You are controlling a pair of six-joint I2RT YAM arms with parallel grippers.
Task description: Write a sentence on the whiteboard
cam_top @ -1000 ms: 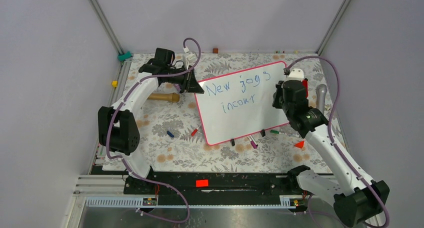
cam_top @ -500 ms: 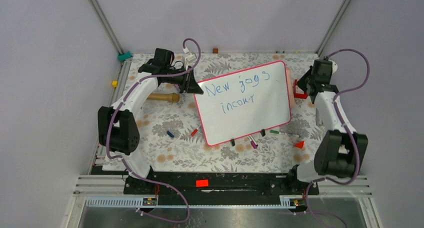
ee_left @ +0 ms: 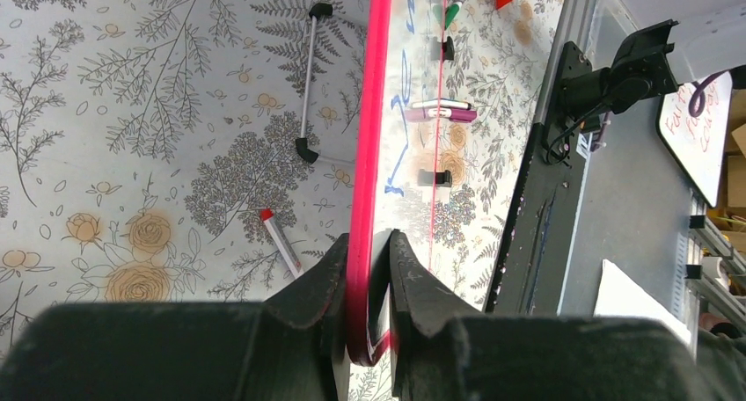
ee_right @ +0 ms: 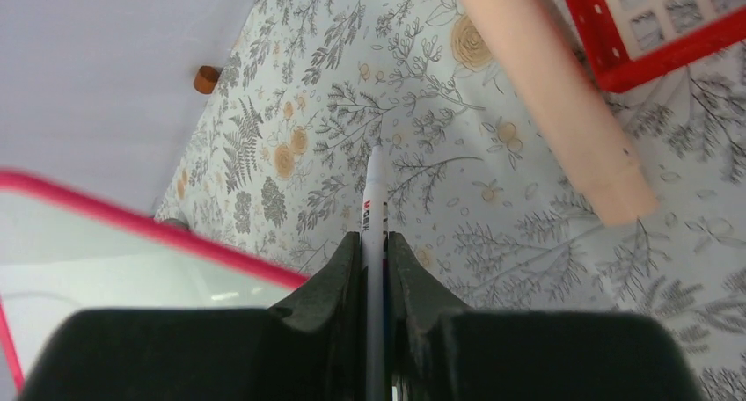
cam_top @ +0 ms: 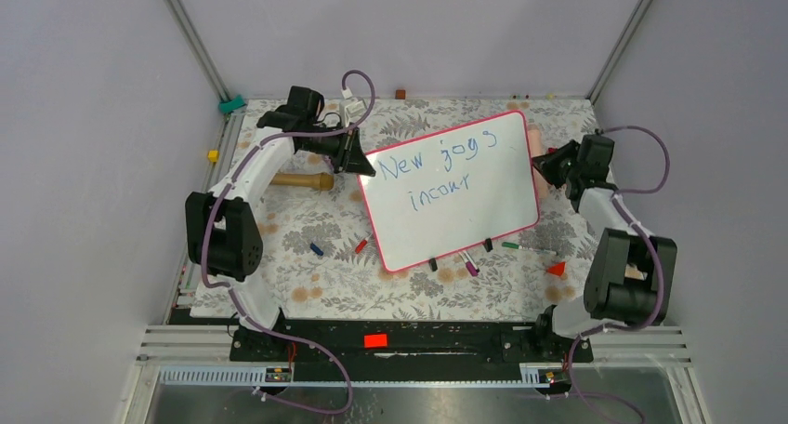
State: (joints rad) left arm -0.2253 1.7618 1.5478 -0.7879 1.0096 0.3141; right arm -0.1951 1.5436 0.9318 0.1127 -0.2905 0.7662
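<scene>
The whiteboard (cam_top: 483,210), white with a pink-red frame, is held tilted above the floral table. The sentence (cam_top: 437,168) is in blue in two lines, about "New jogs incour". My left gripper (cam_top: 361,164) is shut on the board's upper left corner. In the left wrist view its jaws (ee_left: 369,251) clamp the pink frame (ee_left: 365,137). My right gripper (cam_top: 546,166) is just off the board's right edge, shut on a white marker (ee_right: 374,199) that points away from the board corner (ee_right: 132,221).
A wooden handle (cam_top: 302,180) lies left of the board. Loose markers and caps (cam_top: 469,264) lie along its near edge, with a red wedge (cam_top: 557,269). A peach cylinder (ee_right: 545,93) and a red frame (ee_right: 660,32) lie by the right gripper.
My right arm has swung off the board's right part to the far right, then come in beside the board's right edge. The board has turned slightly. The left grip is unchanged.
</scene>
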